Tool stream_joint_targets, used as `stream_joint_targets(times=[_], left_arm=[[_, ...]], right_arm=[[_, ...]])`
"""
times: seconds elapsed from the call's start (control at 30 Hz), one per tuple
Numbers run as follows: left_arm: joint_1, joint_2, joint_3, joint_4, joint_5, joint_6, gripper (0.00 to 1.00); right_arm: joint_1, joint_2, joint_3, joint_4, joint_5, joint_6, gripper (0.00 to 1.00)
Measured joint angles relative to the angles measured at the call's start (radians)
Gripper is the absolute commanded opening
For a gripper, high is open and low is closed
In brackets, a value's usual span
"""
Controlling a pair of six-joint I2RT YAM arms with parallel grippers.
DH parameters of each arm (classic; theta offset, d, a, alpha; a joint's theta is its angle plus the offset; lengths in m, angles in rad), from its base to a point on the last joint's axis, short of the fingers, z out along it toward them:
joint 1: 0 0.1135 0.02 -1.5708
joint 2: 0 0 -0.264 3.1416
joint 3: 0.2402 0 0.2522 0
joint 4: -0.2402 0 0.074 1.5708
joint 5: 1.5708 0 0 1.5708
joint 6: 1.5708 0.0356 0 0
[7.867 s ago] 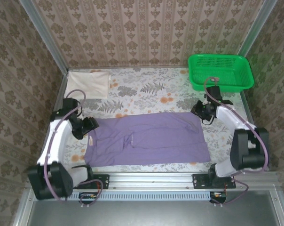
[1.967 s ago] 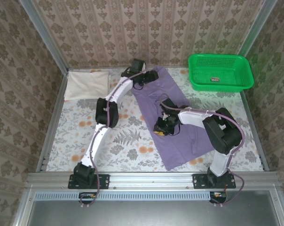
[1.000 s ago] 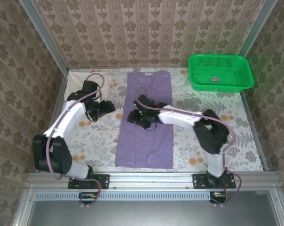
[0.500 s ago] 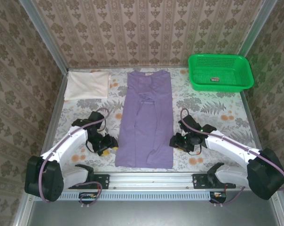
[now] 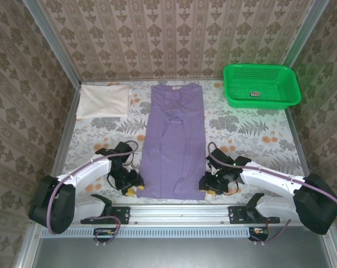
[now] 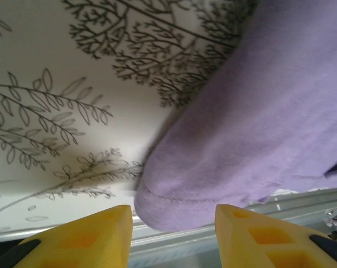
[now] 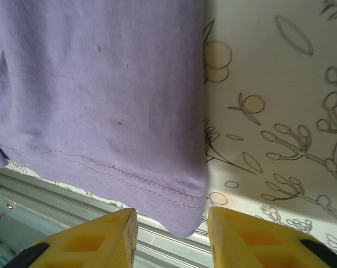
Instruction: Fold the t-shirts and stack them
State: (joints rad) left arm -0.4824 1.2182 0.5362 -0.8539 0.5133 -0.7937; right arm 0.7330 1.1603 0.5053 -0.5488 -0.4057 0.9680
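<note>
A: State of the left jaws?
B: Partly open, gripping nothing. A hem corner of the purple shirt (image 6: 241, 139) lies between the yellow fingertips (image 6: 85, 231), touching neither.
A: The right jaws?
B: Likewise parted and empty, with the shirt's other hem corner between the tips, flat on the bench (image 7: 280, 111).
A: The cream shirt (image 5: 103, 100)?
B: Folded, far beyond the left jaws, well apart from the purple one.

Centre: long shirt (image 5: 176, 139); far left: small folded shirt (image 5: 103, 100); far right: basket (image 5: 261, 85); left hand (image 5: 131, 188), right hand (image 5: 208, 186) flank near hem.
</note>
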Motion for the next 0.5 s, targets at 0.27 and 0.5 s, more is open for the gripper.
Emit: stream_joint_targets(times=[0.27,0.5], left_arm=[[-0.016,0.056,-0.024,0.061,-0.004,0.0,0.41],[-0.016,0.088,-0.022,0.054,-0.015,-0.003,0.29]], right_arm=[[0.037,0.026,-0.029,0.016,0.0,0.039,0.39],[0.048,0.098,-0.001,0.016,-0.003,0.039,0.27]])
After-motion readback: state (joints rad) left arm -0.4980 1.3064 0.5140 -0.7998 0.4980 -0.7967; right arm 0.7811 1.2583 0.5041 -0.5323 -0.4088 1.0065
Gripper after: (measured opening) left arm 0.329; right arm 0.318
